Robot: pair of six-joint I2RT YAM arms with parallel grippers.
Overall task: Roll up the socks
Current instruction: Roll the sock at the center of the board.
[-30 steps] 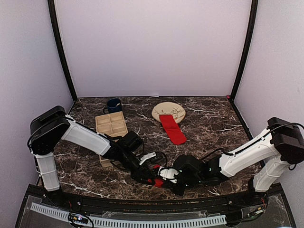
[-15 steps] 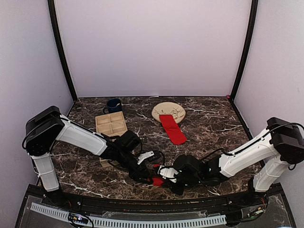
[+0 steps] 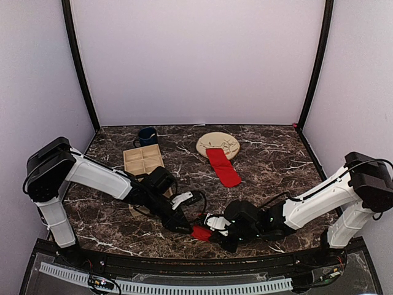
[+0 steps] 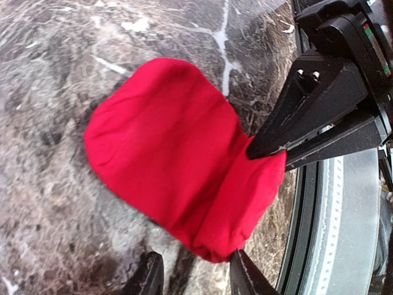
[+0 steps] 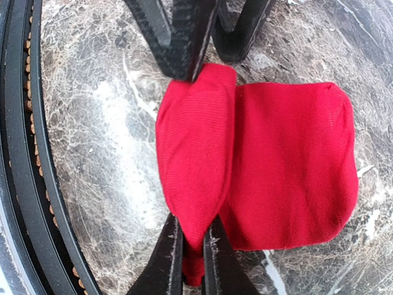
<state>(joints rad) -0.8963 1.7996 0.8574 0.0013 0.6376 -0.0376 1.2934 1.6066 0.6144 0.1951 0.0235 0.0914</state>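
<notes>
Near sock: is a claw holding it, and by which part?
The right claw pinches the near sock by its folded-over edge. The left claw stands open at that fold, holding nothing.

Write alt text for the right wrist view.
A folded red sock lies on a marble table, its thick folded edge pinched by the right gripper at the bottom. The left gripper stands open at the fold's far end.

The top camera looks down from behind me across the table (image 3: 276, 153). Both my wrist cameras closely share one red sock (image 4: 166, 153).
</notes>
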